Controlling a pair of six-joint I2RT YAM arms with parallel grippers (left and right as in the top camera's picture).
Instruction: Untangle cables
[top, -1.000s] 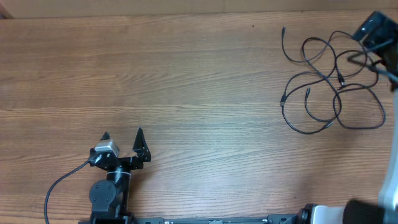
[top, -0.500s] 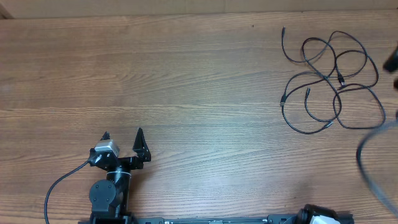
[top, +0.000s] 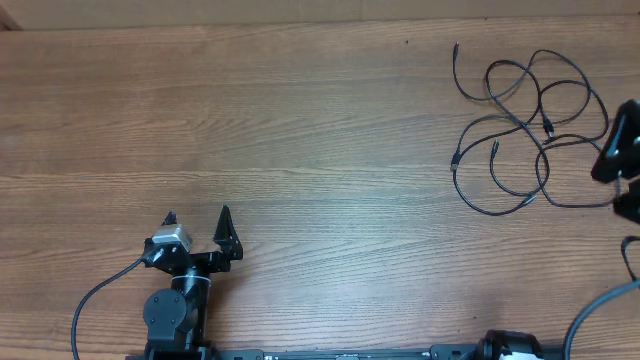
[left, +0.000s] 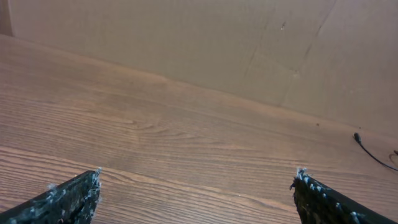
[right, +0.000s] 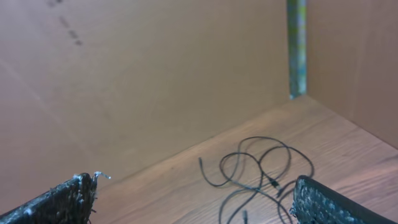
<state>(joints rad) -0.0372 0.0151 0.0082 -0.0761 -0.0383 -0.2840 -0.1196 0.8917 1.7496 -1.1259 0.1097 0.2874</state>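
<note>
A robot test bench: wood-grain table (top: 300, 130) walled by plain cardboard (left: 155, 37)

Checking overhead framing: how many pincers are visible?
2. Left pincer near the bottom left, open; right pincer at the right edge high above the table, partly cropped.

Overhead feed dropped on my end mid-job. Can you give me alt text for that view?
A loose tangle of thin black cables lies on the far right of the wooden table, held by neither hand. The right hand, open, is high above the table at the frame's right edge, partly cut off. The left hand, open and empty, sits near the front left, far from the cables.
</note>
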